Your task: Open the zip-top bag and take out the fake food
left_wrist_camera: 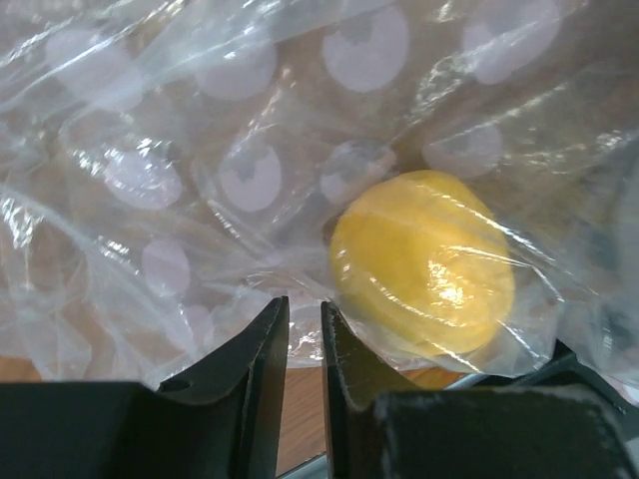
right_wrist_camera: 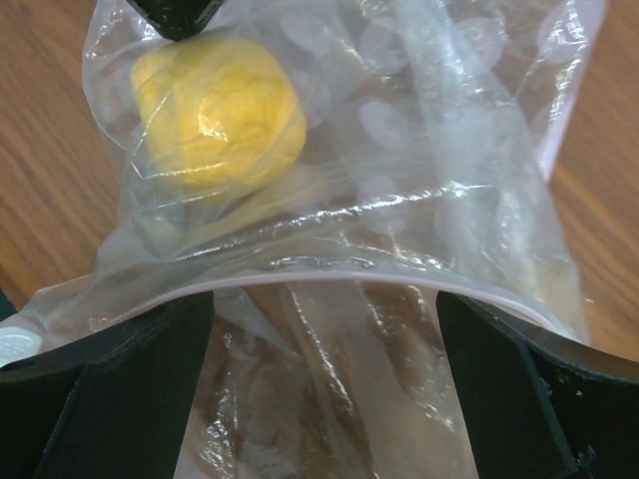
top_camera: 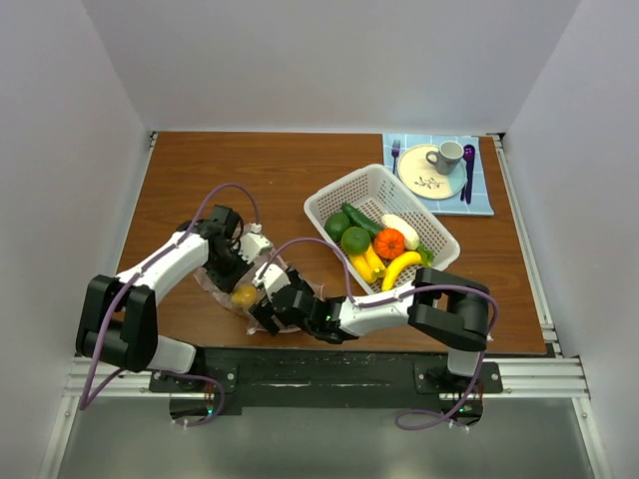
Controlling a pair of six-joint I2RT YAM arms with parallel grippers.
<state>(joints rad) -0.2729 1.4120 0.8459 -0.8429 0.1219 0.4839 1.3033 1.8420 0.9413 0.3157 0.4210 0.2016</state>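
Right now the zip-top bag sits between the two hands. Its pinkish zip edge arcs across just ahead of the right hand, whose fingers stand spread wide on either side of the mouth. One yellow fake fruit sits inside, between the two hands. The left hand's fingers are nearly together, just over the clear film. Both hands crowd the bag, not far from the near edge of the surface. Bare wood opens beyond the left hand. Off the right hand's outer side stands the white basket holding the other fake food.
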